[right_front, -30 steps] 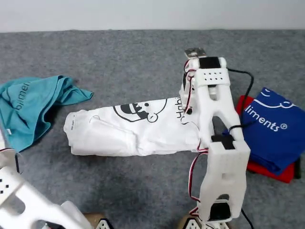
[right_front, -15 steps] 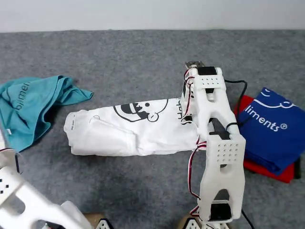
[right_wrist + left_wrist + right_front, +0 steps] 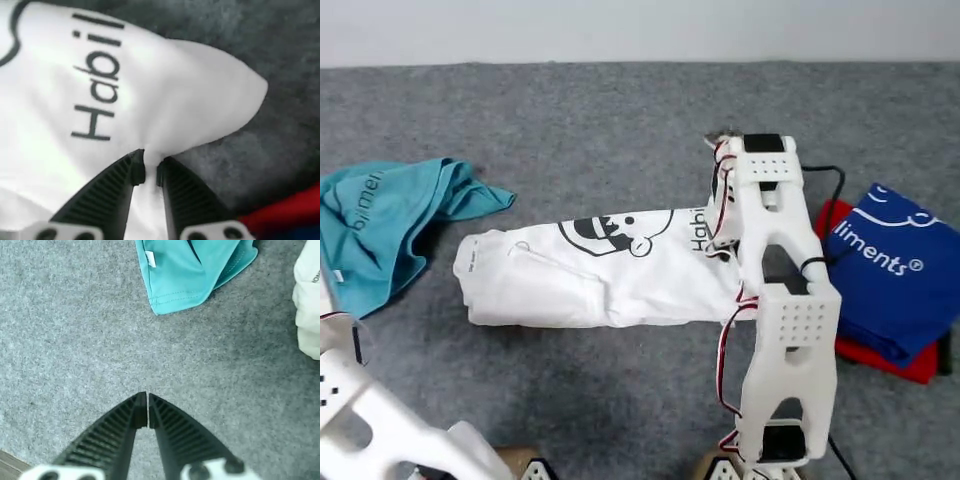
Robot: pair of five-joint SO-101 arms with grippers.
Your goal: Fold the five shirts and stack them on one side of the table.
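Surface (image 3: 620,120) is grey, carpet-like cloth, running back to a pale wall (image 3: 620,30) at the far edge. White shirt (image 3: 600,275) lies mid-surface, folded into a long band running left to right, black print up. Teal shirt (image 3: 390,215) sits crumpled at the far left, apart from the white one. On the right, blue shirt (image 3: 895,270) lies folded on top of a red shirt (image 3: 910,365), w/ red showing along its near and left edges.

My R arm (image 3: 780,300) stretches from the near edge out over the right end of the white shirt. My R gripper (image 3: 149,170) is almost closed, w/ a thin fold of white cloth pinched btw the jaws, at the shirt's right end just beside the lettering. Cloth puckers toward the pinch, and a corner of it sticks out over grey surface.

My L arm (image 3: 360,420) is in the near left corner. L gripper (image 3: 148,410) is closed, tips together, holding nothing, hovering over grey surface. Teal shirt's hem lies beyond the tips, not touching.
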